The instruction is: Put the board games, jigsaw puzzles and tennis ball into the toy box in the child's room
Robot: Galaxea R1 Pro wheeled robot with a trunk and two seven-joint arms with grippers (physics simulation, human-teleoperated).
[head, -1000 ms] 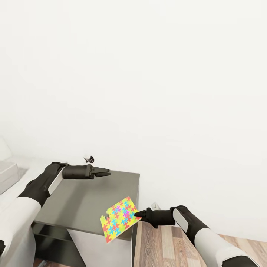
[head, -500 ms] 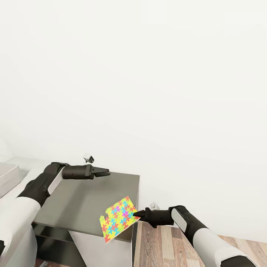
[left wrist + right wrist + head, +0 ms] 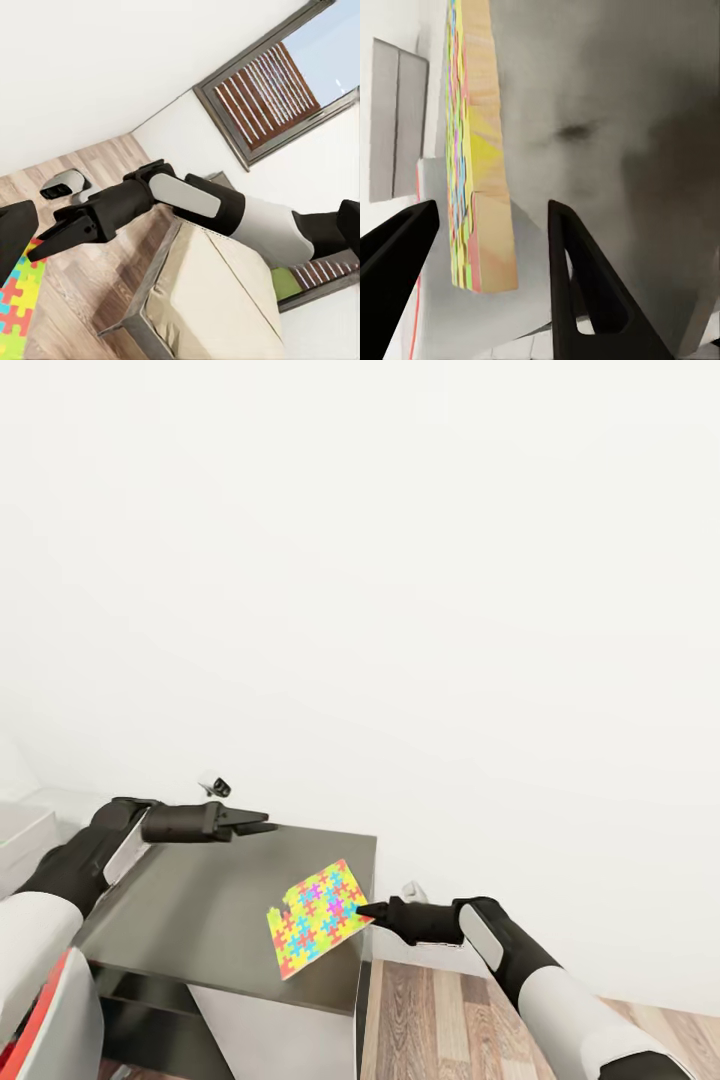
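A jigsaw puzzle (image 3: 315, 918) is pinched at its edge by the right gripper (image 3: 366, 909) and held tilted above the front right corner of the dark table (image 3: 200, 900). The left gripper (image 3: 262, 826) is open, empty, over the table's back edge. Step judged: carrying the puzzle. Next, it must be taken to the toy box and released.

head: high, looking down over dark grey table section (image 3: 200, 900) | left wrist: faces right arm, bed | right wrist: close on multicoloured jigsaw sheet (image 3: 472, 172), shared with head (image 3: 315, 917)
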